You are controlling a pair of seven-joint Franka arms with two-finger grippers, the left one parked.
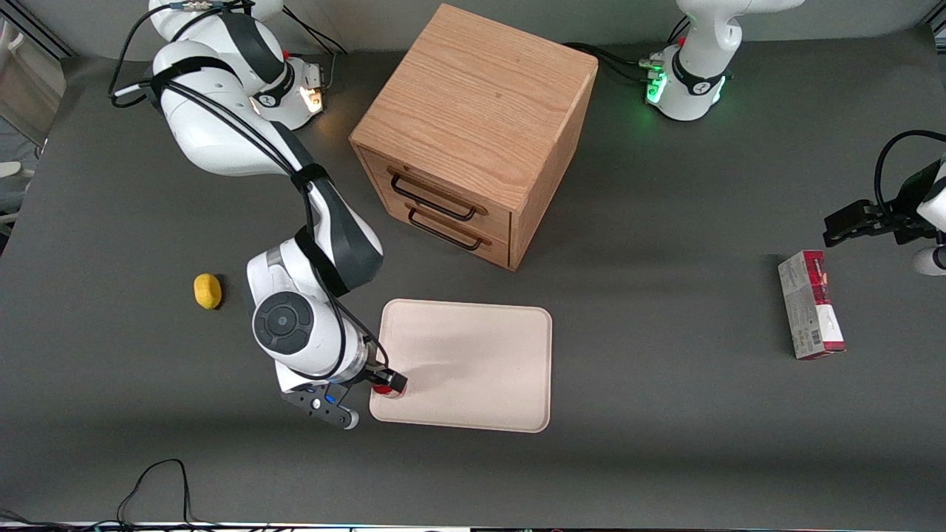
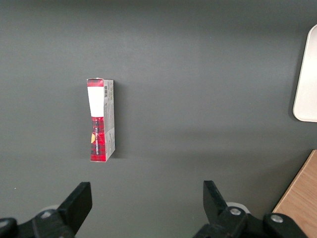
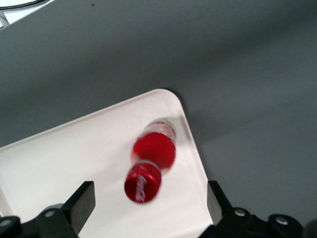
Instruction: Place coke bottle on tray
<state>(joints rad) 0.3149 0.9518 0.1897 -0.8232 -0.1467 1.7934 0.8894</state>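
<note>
The coke bottle [image 1: 385, 390] [image 3: 151, 161], tiny and red with a red cap bearing white script, rests on the cream-white tray [image 1: 473, 362] [image 3: 74, 153]. It is just inside the tray's corner nearest the front camera, at the working arm's end. My right gripper [image 1: 381, 386] [image 3: 148, 201] hangs directly above it. The gripper is open, with both black fingers [image 3: 81, 201] well apart from the cap and nothing held. In the wrist view the bottle shows cap-first and slightly smeared.
A wooden drawer cabinet [image 1: 473, 133] stands farther from the front camera than the tray. A small yellow lump [image 1: 208, 290] lies toward the working arm's end. A red and grey carton [image 1: 810, 303] [image 2: 101, 120] lies toward the parked arm's end.
</note>
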